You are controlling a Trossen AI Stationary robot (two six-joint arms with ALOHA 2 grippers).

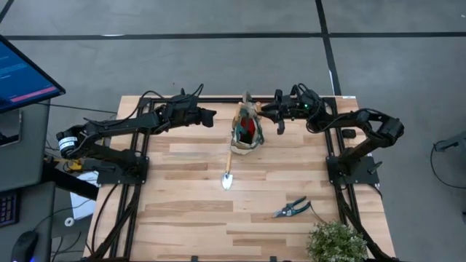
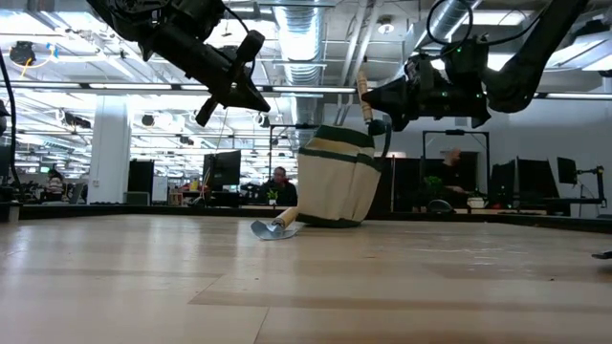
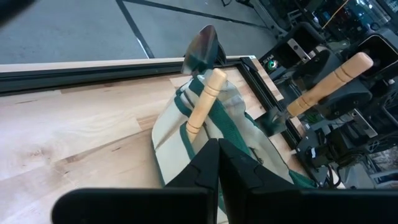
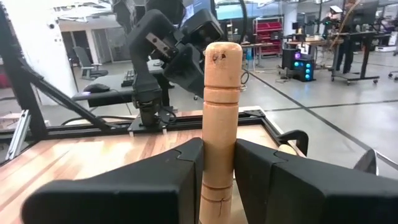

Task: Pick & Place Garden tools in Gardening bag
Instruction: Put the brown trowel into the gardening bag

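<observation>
The beige gardening bag (image 1: 245,135) with green trim stands at the table's far middle and also shows in the low view (image 2: 335,182). A red item (image 1: 250,129) sits inside it. A wooden handle (image 3: 203,102) and a silver blade (image 3: 203,46) stick out of its top. A second trowel (image 1: 228,171) lies on the table, its handle end leaning against the bag's near side. Blue-handled pruning shears (image 1: 291,209) lie near the right front. My left gripper (image 3: 218,158) is shut and empty, off to the left of the bag. My right gripper (image 2: 380,98) is shut on a trowel's wooden handle (image 4: 219,112) above the bag's right side. My right gripper pinches the trowel's wooden handle (image 4: 217,163) between its two fingers, a good way below the rounded free end (image 4: 223,51). The fingers come about level from the table's right and lie across the handle. The handle stands nearly upright, clear of the table; its blade end is hidden.
A green leafy plant (image 1: 336,244) stands at the table's front right corner. A monitor (image 1: 22,73) is off the table's left side. Bare wood lies in front of the bag and at the left front. People sit at desks in the room behind (image 2: 279,183).
</observation>
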